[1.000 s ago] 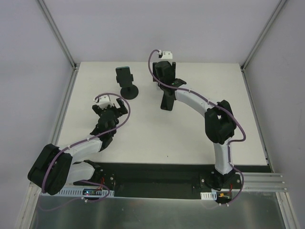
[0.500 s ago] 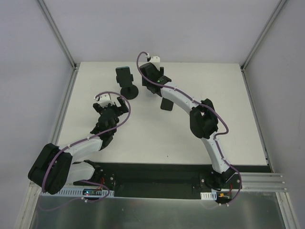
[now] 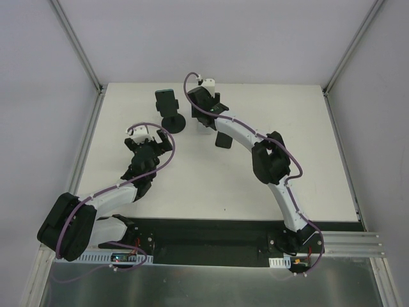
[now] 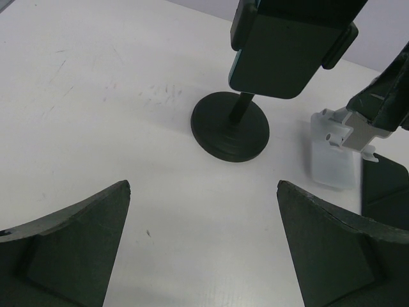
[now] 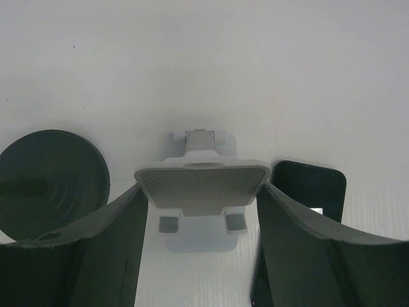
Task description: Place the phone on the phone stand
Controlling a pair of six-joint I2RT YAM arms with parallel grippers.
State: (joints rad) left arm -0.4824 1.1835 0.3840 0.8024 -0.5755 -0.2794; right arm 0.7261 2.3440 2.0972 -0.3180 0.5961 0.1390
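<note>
The phone stand (image 5: 201,182), silver-grey with a tilted back plate, stands on the table between my right gripper's fingers. My right gripper (image 5: 201,192) is shut on it, both fingers touching the plate's side edges. In the top view the right gripper (image 3: 206,120) is at the stand (image 3: 204,128), right of the black holder. The phone (image 3: 222,139) lies flat on the table just right of the stand, and shows in the right wrist view (image 5: 312,188) and the left wrist view (image 4: 385,185). My left gripper (image 3: 148,135) is open and empty over bare table (image 4: 203,192).
A black holder with a round disc base (image 3: 171,121) and a teal-edged cradle (image 4: 287,45) stands just left of the stand; its base shows in the right wrist view (image 5: 51,182). Grey walls and metal rails enclose the table on the left, back and right.
My right gripper carried the stand left from over the phone and lowered it to the table by its back plate. The phone stayed on the table. The left arm barely moved.
</note>
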